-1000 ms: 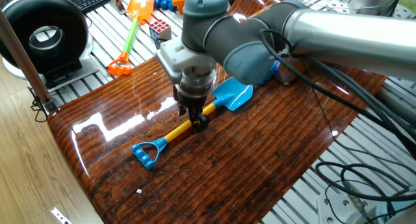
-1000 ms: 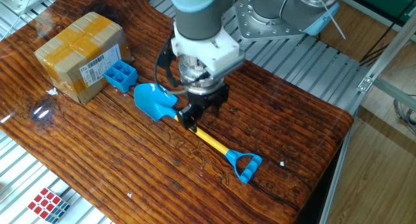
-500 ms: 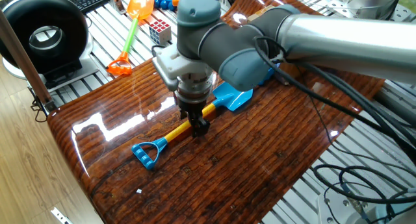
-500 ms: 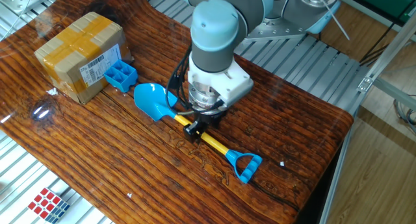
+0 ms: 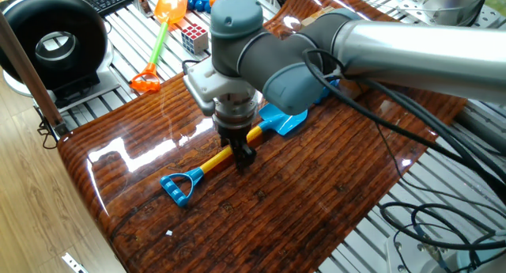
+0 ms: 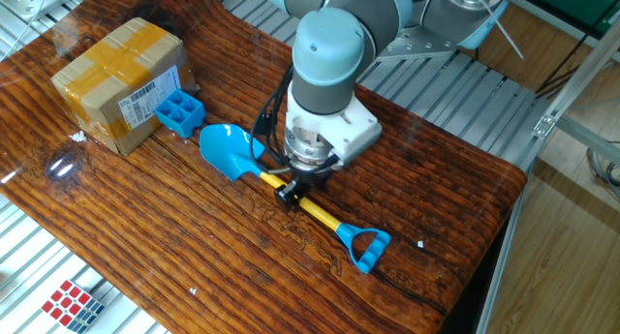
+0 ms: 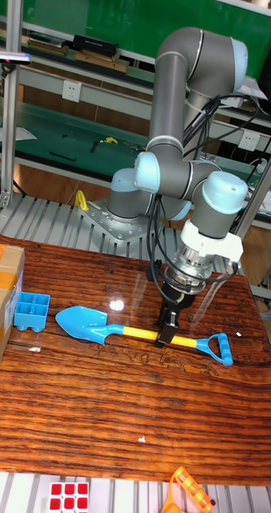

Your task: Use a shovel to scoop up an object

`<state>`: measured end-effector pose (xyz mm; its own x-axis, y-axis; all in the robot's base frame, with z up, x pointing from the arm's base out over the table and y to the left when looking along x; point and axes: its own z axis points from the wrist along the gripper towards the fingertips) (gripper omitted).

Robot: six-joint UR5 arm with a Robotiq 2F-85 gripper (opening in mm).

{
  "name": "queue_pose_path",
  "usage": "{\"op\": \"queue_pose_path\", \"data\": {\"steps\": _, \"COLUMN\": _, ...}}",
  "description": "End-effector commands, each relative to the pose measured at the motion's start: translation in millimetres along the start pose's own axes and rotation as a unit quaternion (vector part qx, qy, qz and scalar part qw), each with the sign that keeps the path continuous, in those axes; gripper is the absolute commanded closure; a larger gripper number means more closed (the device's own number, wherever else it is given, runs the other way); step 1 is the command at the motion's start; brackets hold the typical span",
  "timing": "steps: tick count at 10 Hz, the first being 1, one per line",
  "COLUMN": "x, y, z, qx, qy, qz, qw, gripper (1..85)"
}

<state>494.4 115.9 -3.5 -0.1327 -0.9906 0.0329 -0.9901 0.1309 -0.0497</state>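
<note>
Pincer [image 7: 165,330] lowered over yellow shaft of shovel [image 7: 135,330], fingers set astride it, not yet closed on shaft. Shovel laid flat on tabletop [image 6: 174,247]. Object [image 6: 180,111] placed just beyond blade tip, against cardboard box [image 6: 118,82]. Firm mid-shaft grip advised; blade to be kept low, pushed toward object.

Wooden table [image 6: 417,169], dark glossy striped grain, is sitting on a slatted metal bench [image 6: 455,82]. Lying flat on the wood: the shovel [image 7: 119,329], blade pointing toward the blue block [image 6: 180,111], a small gap showing between them. Block is resting against the cardboard box [image 6: 121,80], which is standing at the table's end. On the slats beyond the wood, an orange shovel [image 5: 158,36] and a puzzle cube [image 5: 194,37] are lying.
</note>
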Motion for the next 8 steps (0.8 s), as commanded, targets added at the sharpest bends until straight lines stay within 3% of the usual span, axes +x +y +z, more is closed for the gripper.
{"op": "queue_pose_path", "data": {"steps": 1, "x": -1.1, "y": 1.4, "z": 1.9, "qx": -0.002, "qy": 0.006, "qz": 0.004, "qw": 1.0000, "gripper": 24.7}}
{"op": "queue_pose_path", "data": {"steps": 5, "x": -3.8, "y": 2.0, "z": 3.8, "qx": -0.003, "qy": 0.003, "qz": 0.010, "qw": 0.9999, "gripper": 28.7}}
{"op": "queue_pose_path", "data": {"steps": 8, "x": -5.0, "y": 3.1, "z": 3.9, "qx": -0.003, "qy": -0.001, "qz": 0.023, "qw": 0.9997, "gripper": 42.7}}
